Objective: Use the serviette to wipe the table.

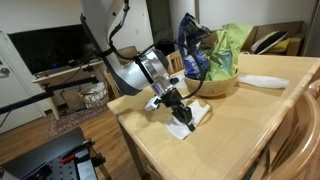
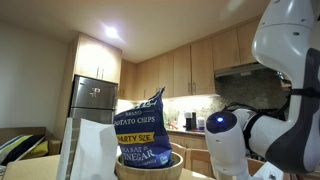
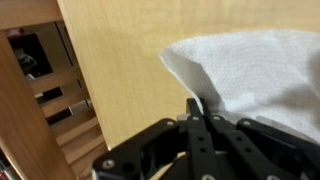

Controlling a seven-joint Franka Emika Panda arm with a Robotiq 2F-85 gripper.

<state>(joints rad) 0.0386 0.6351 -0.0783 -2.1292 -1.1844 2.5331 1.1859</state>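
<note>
Wrist view: serviette (image 3: 255, 70) pinched at its edge by the pincer (image 3: 200, 118)

In the wrist view, the fingers are seen drawn narrow, almost together, with a raised fold of the white paper caught between them. The rest of the sheet is spread flat on the pale desk (image 3: 120, 70). This hold is judged to suit dragging the paper across the wood. Chair slats (image 3: 40, 95) are visible past the desk edge.

In an exterior view, the pincer (image 1: 183, 113) is pointed steeply down onto the serviette (image 1: 200, 113), which lies near the desk (image 1: 235, 130) corner. A wooden bowl (image 1: 217, 83) of chip bags (image 1: 195, 50) stands close behind it and a white cloth (image 1: 262, 81) lies farther off, but no obstacle is seen in front of it.

In an exterior view, the arm (image 2: 285, 90), the bowl (image 2: 150, 165) and a chip bag (image 2: 140, 125) are shown; pincer and serviette are hidden.
</note>
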